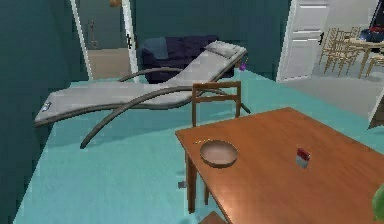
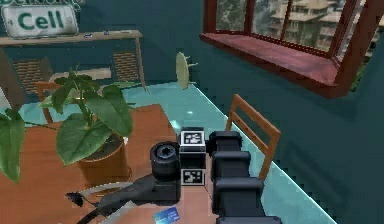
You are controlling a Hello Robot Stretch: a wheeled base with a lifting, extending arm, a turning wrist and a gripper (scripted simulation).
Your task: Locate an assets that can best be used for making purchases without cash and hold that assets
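In the arm side view we see a red-framed bay window [image 2: 290,45] across the upper right. Below it a wooden table [image 2: 40,185] carries a big leafy potted plant [image 2: 90,125]. A wooden chair [image 2: 255,125] stands at the table's far edge. On the teal wall at upper left hangs a sign [image 2: 40,18] with large lettering.

The dark arm [image 2: 235,185] rises from the bottom edge, and its gripper [image 2: 95,200] shows against the tabletop near the plant's pot. A small flat blue card [image 2: 166,214] lies on the table close by the gripper's body. We cannot tell how the fingers are set, nor whether they hold anything.

In the forward view a long grey lounger [image 1: 140,92] stretches before a dark sofa [image 1: 175,55], with a white door [image 1: 303,40] to the right. Nearer, in front of a slatted chair [image 1: 215,100], a brown tabletop [image 1: 290,185] bears a shallow bowl [image 1: 218,152] and a small red-and-white thing [image 1: 303,156].
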